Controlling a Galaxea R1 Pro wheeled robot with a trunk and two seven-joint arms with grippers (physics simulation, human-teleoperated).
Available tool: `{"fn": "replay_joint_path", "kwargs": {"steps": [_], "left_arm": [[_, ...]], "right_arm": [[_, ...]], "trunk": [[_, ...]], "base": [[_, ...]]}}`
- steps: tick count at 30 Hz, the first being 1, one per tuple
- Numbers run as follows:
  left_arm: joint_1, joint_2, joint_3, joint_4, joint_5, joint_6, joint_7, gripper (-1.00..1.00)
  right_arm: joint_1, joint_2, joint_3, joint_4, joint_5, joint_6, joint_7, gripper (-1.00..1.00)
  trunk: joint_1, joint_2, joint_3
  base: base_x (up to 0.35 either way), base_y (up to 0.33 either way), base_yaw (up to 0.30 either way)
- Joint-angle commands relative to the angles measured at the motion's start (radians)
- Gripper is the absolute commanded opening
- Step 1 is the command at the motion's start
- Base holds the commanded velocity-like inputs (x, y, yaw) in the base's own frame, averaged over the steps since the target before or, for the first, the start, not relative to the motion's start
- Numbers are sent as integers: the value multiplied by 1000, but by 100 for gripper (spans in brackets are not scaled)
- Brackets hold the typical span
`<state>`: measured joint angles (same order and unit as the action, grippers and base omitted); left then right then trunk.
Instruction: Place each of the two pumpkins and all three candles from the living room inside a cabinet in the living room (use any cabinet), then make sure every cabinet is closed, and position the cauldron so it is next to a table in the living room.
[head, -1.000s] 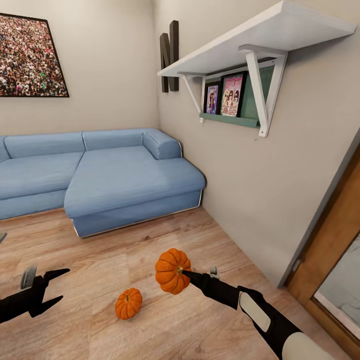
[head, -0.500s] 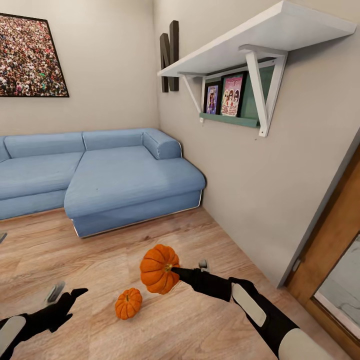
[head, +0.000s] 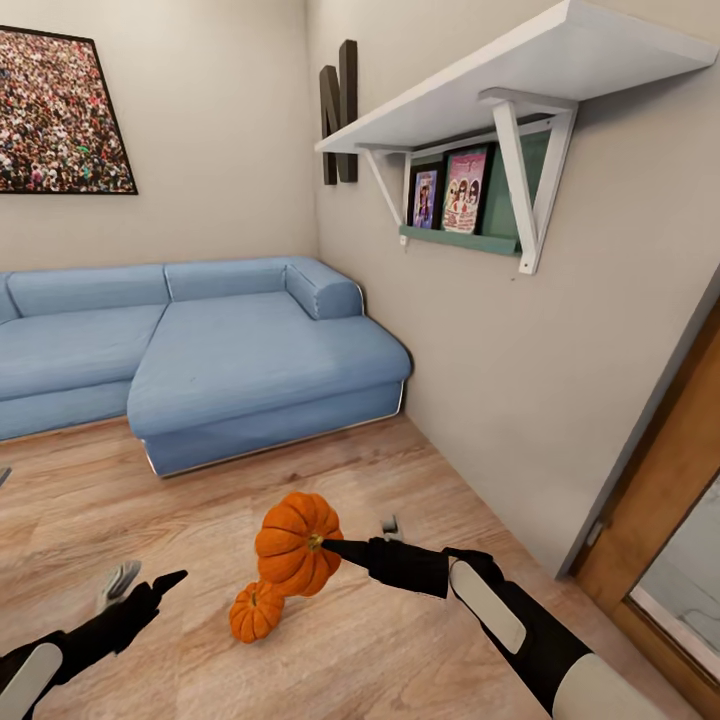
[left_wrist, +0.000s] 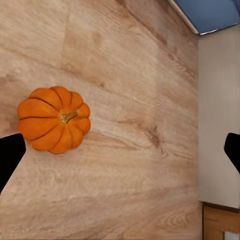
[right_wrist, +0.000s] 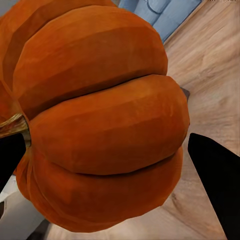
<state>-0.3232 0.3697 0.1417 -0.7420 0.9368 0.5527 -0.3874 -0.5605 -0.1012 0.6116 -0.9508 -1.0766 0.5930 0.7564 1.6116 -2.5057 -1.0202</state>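
Two pumpkins are in view, both bright orange, ribbed and round with a short stem. The held pumpkin (head: 296, 542) is carried above the wooden floor (head: 400, 650); the right gripper (head: 335, 546) has its jaws closed on it at the stem side. In the right wrist view the held pumpkin (right_wrist: 100, 120) sits between the dark fingers. The second pumpkin (head: 255, 612) rests on the floor, partly behind the held one, stem up (left_wrist: 54, 119). The left gripper (head: 143, 585) hangs low over the floor, jaws spread apart and holding nothing. One blue sofa (head: 200, 350) stands against the wall.
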Motion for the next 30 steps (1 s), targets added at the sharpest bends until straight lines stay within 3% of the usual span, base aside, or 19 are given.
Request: {"fn": "replay_joint_path", "kwargs": {"steps": [1,9,22,30], "left_arm": [[-1,0,2,4,5,5,-1,100],[-1,0,3,11,9,0,-1,100],[-2,1,8,38,13,0,-1,100],[-4,9,9,41,45,5,-2,100]], "right_arm": [[-1,0,2,0,-11,7,-2,-100],[-1,-1,2,1,-11,3,-3,-100],[-1,-2,3,1,-11,-2,-3,-100],[-1,-2,4,1,-11,-5,-3,-100]], "trunk": [[0,0,-1],[0,0,-1],[0,0,-1],[0,0,-1]], "base": [[263,0,0],[268,23,0],[146,184,0],[61,13,0]]}}
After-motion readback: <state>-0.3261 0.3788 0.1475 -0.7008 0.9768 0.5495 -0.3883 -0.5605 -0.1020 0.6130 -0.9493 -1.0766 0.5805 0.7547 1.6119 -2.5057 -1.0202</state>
